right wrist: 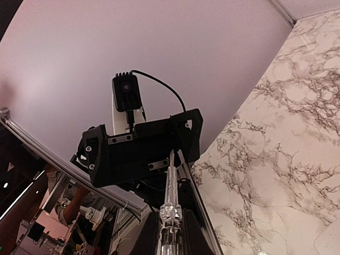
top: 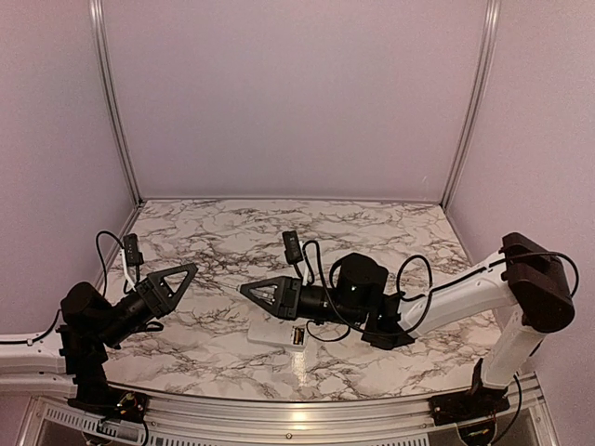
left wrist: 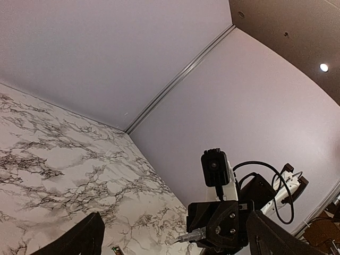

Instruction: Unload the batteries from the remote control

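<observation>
Two black-and-white arms are bolted at the bottom edge of the top view. Just above them, at lower centre, the remote control (top: 272, 332), a flat white slab with rounded corners, is laid on the counter (top: 390, 228). One gold-orange battery (top: 298, 336) is seen at its right end; a second cannot be made out. Directly above the slab in the frame, the right tool (top: 249, 289) is closed on one thin, clear, pen-like stick (right wrist: 171, 210). Toward the left, the left tool (top: 175, 288) is spread wide, with nothing between its triangular fingers. Grey veining is shown across the white marble-patterned counter. Farthest back, plain lilac walls (top: 297, 93) are joined by two metal corner strips (top: 116, 102).
</observation>
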`<action>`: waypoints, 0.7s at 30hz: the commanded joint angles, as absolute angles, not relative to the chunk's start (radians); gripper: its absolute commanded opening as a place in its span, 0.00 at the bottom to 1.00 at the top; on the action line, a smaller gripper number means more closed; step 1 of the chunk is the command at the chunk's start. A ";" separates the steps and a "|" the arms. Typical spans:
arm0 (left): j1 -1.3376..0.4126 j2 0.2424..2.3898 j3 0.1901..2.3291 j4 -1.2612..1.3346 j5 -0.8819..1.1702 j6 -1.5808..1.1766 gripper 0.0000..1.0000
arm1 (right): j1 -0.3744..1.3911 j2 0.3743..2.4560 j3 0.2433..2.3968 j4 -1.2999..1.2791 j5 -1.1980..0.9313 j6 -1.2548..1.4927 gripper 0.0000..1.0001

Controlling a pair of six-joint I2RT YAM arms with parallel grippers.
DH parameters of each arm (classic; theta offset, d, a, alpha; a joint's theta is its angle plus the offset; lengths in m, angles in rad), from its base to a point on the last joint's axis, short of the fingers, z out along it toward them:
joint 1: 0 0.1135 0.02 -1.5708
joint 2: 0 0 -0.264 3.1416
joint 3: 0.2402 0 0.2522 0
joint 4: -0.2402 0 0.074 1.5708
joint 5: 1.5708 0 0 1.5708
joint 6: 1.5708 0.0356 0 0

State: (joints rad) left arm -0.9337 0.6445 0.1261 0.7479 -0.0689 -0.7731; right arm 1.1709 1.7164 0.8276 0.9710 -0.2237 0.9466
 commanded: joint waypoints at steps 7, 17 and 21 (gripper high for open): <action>-0.931 0.664 0.184 0.602 -0.143 -0.751 0.96 | 1.169 1.516 0.848 0.391 -0.081 0.729 0.00; -0.933 0.876 0.289 0.534 -0.135 -0.744 0.89 | 1.170 1.374 0.926 -0.104 0.054 0.624 0.00; -0.937 0.974 0.347 0.482 -0.133 -0.733 0.85 | 1.170 1.335 0.962 -0.271 0.093 0.615 0.00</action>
